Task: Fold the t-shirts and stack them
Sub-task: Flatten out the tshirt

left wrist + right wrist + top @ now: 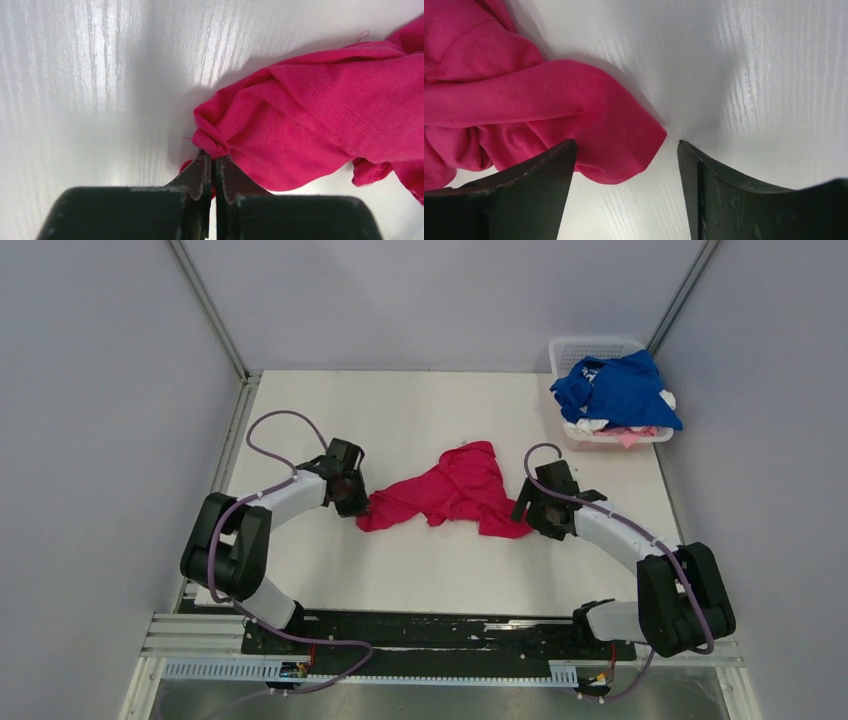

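Two hands flank the magenta t-shirt (450,490), crumpled midway between the left and right edges of the worktop (420,400): our left hand (216,165) pinches a bunched fold, our right hand (626,145) gapes wide around a sleeve hem, which we judge the best hold on such limp cloth.

We see bright, even overhead light on the counter (420,410), soft shadows beside the magenta shirt (320,115) in our wrist views, streaky glare across the woodgrain, the right tool (625,146) dark and blurred.
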